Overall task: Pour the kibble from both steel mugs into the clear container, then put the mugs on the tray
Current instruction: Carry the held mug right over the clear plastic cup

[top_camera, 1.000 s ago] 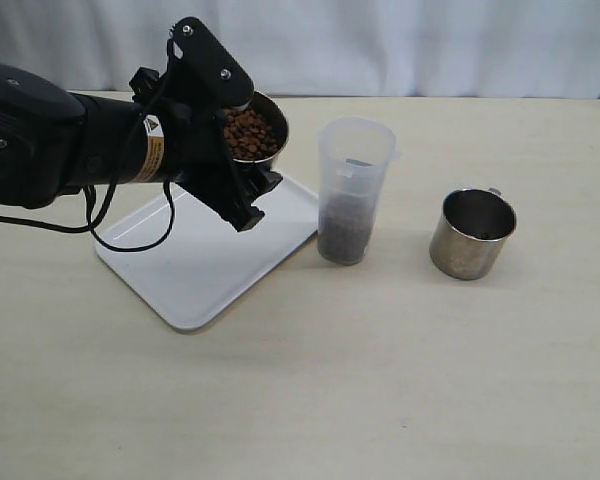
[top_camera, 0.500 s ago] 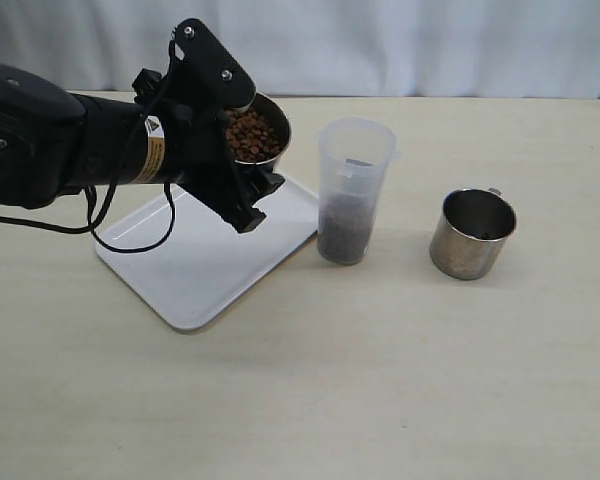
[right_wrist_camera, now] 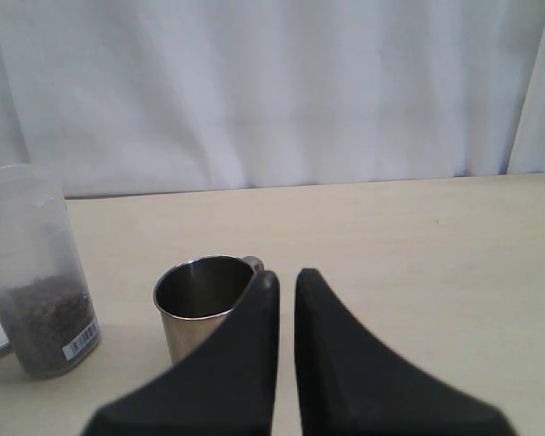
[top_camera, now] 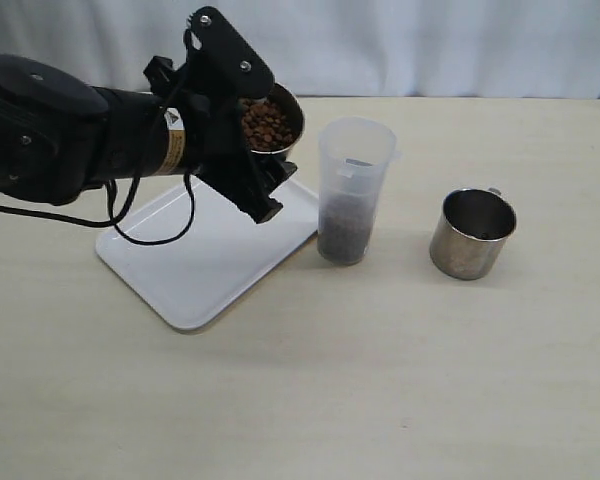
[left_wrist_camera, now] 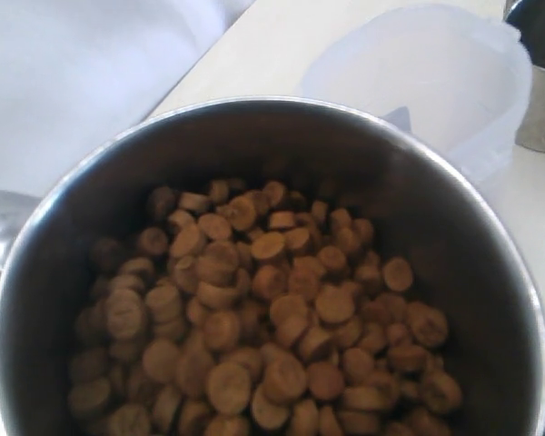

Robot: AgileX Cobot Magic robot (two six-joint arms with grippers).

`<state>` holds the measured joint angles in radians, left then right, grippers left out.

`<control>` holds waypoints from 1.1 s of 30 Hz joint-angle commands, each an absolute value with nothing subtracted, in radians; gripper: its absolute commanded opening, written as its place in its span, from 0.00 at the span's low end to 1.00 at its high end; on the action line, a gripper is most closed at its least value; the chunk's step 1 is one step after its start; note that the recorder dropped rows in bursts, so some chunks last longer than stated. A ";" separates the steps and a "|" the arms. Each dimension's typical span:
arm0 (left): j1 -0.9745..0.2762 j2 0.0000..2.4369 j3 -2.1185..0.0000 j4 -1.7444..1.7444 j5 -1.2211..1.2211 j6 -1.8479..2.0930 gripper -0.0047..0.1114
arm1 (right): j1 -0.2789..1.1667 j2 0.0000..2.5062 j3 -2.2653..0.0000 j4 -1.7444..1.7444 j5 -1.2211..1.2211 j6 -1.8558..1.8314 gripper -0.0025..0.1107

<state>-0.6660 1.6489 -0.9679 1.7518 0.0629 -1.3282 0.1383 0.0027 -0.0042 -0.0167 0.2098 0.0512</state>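
Note:
My left gripper (top_camera: 252,150) is shut on a steel mug (top_camera: 292,112) full of brown kibble (top_camera: 268,125). It holds the mug tilted in the air over the far corner of the white tray (top_camera: 195,270), just left of the clear container (top_camera: 355,185). The container stands upright with dark kibble (top_camera: 344,230) in its lower part. In the left wrist view the mug (left_wrist_camera: 490,272) and its kibble (left_wrist_camera: 272,336) fill the picture, with the container's rim (left_wrist_camera: 427,73) close beyond. The second steel mug (top_camera: 472,235) stands upright on the table at the right. My right gripper (right_wrist_camera: 286,277) is shut on nothing, in front of that mug (right_wrist_camera: 195,300).
A white curtain (top_camera: 430,45) hangs behind the beige table (top_camera: 380,380). The left arm's black cable (top_camera: 130,235) loops over the tray. The right arm is outside the exterior view.
My left gripper has carried the full mug to the right and slightly up, closer to the clear container. The container, the other mug and the tray have not moved.

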 commanded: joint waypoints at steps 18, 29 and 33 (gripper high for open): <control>-0.786 1.684 -1.035 1.744 0.372 -1.285 0.04 | 0.142 0.000 0.000 -0.015 0.211 0.045 0.07; -0.791 1.691 -1.056 1.686 0.365 -1.175 0.04 | 0.142 0.000 0.000 -0.015 0.211 0.045 0.07; -0.797 1.731 -1.104 1.668 0.382 -1.129 0.04 | 0.142 0.000 0.000 -0.015 0.211 0.045 0.07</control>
